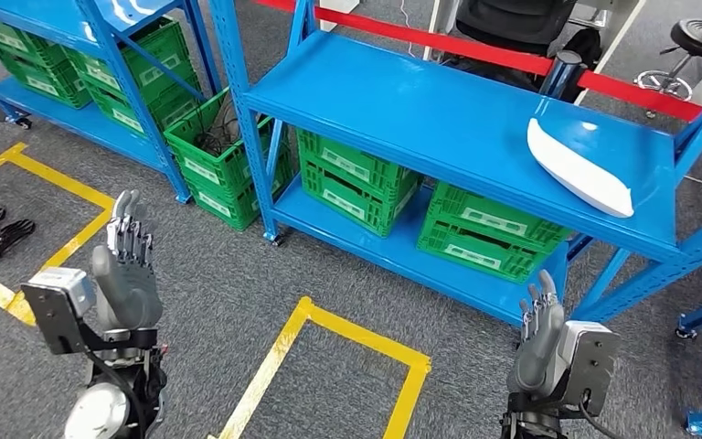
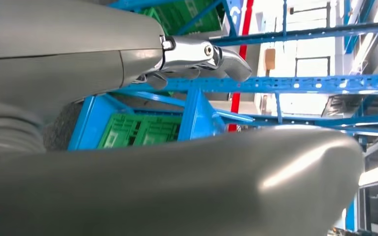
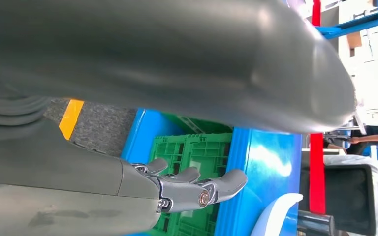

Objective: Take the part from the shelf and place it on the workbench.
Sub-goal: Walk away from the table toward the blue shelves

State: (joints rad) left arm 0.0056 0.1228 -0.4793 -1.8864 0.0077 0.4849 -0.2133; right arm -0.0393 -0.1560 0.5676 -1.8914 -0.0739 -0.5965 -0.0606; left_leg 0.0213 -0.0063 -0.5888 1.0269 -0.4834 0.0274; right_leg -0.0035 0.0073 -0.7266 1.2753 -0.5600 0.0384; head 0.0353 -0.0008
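While the white part (image 1: pixel 579 167) lies flat on the top board of the blue shelf (image 1: pixel 439 110), toward its right end and near the front edge, both hands are raised in front of the robot and well apart from it. The left hand (image 1: pixel 126 265) stands upright with its fingers straight and holds nothing; the right hand (image 1: pixel 539 334) does the same lower down, in front of the shelf's bottom board. From the right wrist, one rounded white end of the part (image 3: pixel 275 214) shows beyond the fingertips (image 3: pixel 229 182), so that hand is the nearer one and looks the sensible choice for the reach.

The step in hand appears to be the approach, with the grasp not yet begun. To do it well, the right hand should rise above the front lip of the top board before moving in (coming straight forward from here would meet the shelf's edge), then come down over the part's middle instead of its thin pointed end. The part looks smooth and curved, so a light pinch at a tip would probably slip. Green crates (image 1: pixel 352 183) sit on the lower board and should be left alone.
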